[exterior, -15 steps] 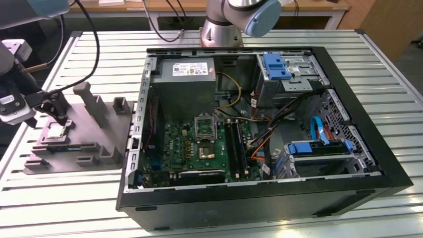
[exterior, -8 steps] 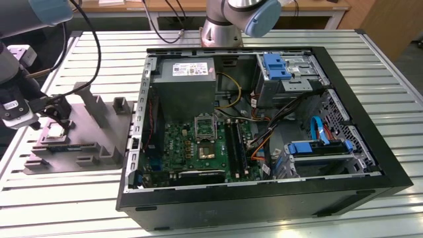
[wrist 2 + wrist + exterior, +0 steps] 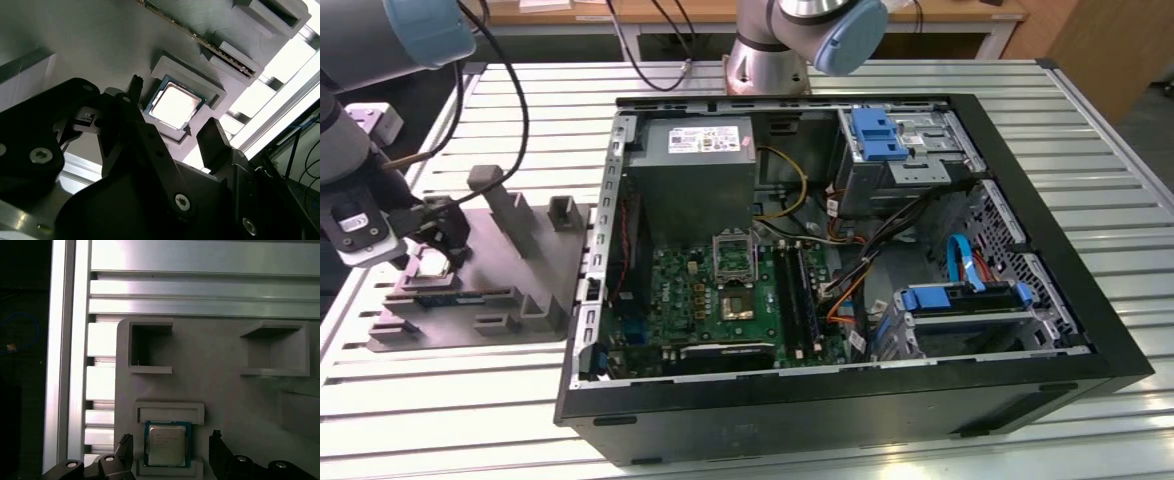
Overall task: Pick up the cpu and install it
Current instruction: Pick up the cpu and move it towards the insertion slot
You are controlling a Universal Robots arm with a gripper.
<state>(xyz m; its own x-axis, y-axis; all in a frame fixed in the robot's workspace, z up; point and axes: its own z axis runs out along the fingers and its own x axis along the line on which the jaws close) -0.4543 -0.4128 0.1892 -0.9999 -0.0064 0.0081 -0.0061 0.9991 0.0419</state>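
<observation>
The cpu (image 3: 166, 445) is a small square chip with a pale metal top, lying flat in a shallow recess of the grey moulded holder (image 3: 225, 390). My gripper (image 3: 170, 445) hangs just above it, open, with one dark finger (image 3: 125, 449) on each side of the chip and apart from it. The second wrist view shows the same: the cpu (image 3: 175, 105) lies between the spread fingers (image 3: 212, 132). In the exterior view my gripper (image 3: 434, 258) is over the holder (image 3: 520, 260) at the left. The board's socket (image 3: 738, 302) lies inside the open computer case.
The open black computer case (image 3: 1067, 390) takes up the middle and right of the slatted aluminium table (image 3: 454, 400). A memory stick (image 3: 200, 42) stands on edge in a holder slot near the cpu. Upright holder posts (image 3: 487, 185) rise beside my arm. Another arm's base (image 3: 767, 60) stands at the back.
</observation>
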